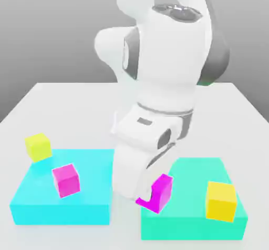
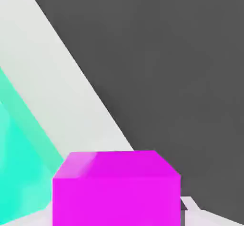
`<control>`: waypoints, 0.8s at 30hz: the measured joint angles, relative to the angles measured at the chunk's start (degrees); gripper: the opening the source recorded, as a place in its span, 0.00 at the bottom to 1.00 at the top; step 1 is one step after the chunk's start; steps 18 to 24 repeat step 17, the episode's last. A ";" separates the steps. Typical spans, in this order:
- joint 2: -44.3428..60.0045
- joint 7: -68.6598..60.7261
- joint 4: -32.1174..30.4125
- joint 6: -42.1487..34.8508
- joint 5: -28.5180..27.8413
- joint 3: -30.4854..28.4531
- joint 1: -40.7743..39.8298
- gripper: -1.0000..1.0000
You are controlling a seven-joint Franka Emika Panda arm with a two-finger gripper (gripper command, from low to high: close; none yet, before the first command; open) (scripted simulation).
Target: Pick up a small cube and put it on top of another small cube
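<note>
One small magenta cube (image 1: pixel 157 192) sits tilted at the tip of my hand, over the left edge of the green-teal block (image 1: pixel 194 217). My gripper (image 1: pixel 148 190) is shut on it, and the white arm hides most of the grip. The hand view shows this cube (image 2: pixel 116 187) close up, with a sliver of a pale finger (image 2: pixel 188 204) beside it. The other small magenta cube (image 1: pixel 66 180) rests on the flat cyan block (image 1: pixel 58 204) at the exterior view's left, well apart from my hand.
A yellow cube (image 1: pixel 38 147) sits at the far corner of the cyan block. Another yellow cube (image 1: pixel 220 200) stands on the green-teal block, right of my hand. Both blocks lie on a white table (image 1: pixel 63 107) with a narrow gap between them.
</note>
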 joint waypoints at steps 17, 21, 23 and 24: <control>-1.34 16.39 -16.57 10.61 7.64 -8.05 -10.57 1.00; -1.34 16.39 -16.57 10.61 7.64 -8.05 -10.57 1.00; -1.34 16.39 -16.57 10.61 7.64 -8.05 -10.57 1.00; -1.34 16.39 -16.57 10.61 7.64 -8.05 -10.57 1.00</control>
